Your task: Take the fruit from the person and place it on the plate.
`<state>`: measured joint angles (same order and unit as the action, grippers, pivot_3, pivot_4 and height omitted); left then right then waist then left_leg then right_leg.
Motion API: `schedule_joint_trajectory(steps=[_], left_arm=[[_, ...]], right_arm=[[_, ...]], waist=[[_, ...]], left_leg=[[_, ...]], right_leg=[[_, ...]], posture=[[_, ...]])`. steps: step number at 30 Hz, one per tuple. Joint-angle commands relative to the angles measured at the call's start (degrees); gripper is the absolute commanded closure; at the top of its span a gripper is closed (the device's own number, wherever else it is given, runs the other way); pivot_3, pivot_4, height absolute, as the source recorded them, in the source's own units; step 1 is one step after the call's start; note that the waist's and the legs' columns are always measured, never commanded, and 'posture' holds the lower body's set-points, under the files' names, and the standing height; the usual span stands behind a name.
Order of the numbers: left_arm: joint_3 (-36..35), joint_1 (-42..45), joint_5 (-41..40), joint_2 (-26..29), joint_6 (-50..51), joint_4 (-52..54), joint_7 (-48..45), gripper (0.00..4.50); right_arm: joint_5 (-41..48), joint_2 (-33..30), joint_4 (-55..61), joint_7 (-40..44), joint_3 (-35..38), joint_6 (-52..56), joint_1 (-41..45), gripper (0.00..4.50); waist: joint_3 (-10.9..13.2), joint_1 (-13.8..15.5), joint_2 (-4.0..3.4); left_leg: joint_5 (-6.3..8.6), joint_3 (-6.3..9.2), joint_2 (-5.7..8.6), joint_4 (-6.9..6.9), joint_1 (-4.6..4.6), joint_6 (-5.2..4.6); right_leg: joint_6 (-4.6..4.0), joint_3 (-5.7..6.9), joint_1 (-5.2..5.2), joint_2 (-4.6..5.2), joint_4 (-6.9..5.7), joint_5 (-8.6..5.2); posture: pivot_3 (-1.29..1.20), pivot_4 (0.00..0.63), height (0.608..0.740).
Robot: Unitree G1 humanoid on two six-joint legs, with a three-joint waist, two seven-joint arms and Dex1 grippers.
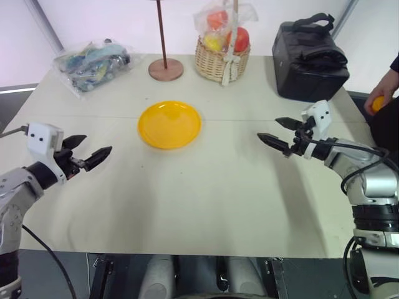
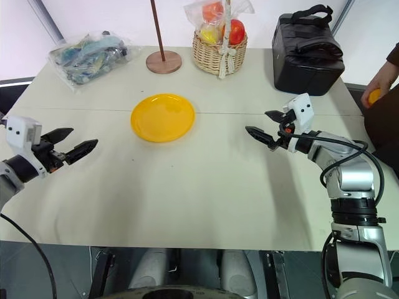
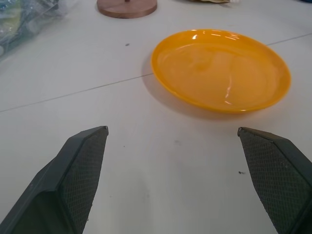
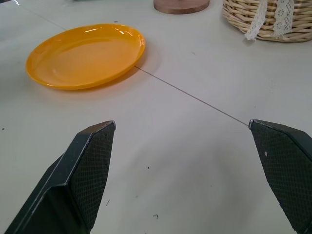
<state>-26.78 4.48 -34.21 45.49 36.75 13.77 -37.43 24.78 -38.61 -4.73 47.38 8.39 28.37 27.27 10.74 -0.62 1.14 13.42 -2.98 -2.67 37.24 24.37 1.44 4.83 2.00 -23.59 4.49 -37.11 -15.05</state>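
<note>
Yellow-orange fruit (image 1: 377, 103) sits in the person's hand (image 1: 385, 87) beyond the table's (image 1: 206, 212) right edge, apparently cupped by the fingers, while the matching plate (image 1: 169, 124) lies bare toward the table's far middle. The left gripper (image 1: 87, 156) near the left edge and the right gripper (image 1: 282, 134) near the right edge both hover with fingers spread wide and nothing between them. The fruit is probably light, stiff and smooth plastic, best pinched across its short middle.
</note>
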Motion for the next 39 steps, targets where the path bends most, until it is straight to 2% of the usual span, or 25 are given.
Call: schedule_joint_trajectory(steps=[1, 13, 39], left_arm=[[-1.2, 1.4, 0.0, 1.2, -0.6, 1.2, -0.2, 0.04], [0.4, 3.6, 0.8, 1.2, -0.7, -0.1, -1.0, 0.04], [-0.3, 1.9, 0.5, 0.8, -0.6, 0.7, -0.8, 0.04]], right_arm=[[0.3, -0.1, 1.8, -0.5, 1.2, -0.2, 0.2, 0.00], [0.9, -0.1, 3.0, -1.5, 1.4, 0.1, -1.0, 0.00], [0.9, 0.1, 4.0, -1.2, 0.8, 1.2, -1.1, 0.00]], waist=[[0.0, 0.0, 0.00], [0.0, 0.0, 0.00], [0.0, 0.0, 0.00]], left_leg=[[0.00, 0.00, 0.00, 0.00, 0.00, 0.00], [0.00, 0.00, 0.00, 0.00, 0.00, 0.00], [0.00, -0.01, 0.00, 0.00, 0.00, 0.00]], right_leg=[[0.00, 0.00, 0.00, 0.00, 0.00, 0.00], [0.00, 0.00, -0.01, -0.02, 0.00, 0.00], [0.00, 0.00, 0.00, -0.01, 0.00, 0.00]], posture=[[0.00, 0.150, 0.740], [0.00, 0.150, 0.740], [0.00, 0.150, 0.740]])
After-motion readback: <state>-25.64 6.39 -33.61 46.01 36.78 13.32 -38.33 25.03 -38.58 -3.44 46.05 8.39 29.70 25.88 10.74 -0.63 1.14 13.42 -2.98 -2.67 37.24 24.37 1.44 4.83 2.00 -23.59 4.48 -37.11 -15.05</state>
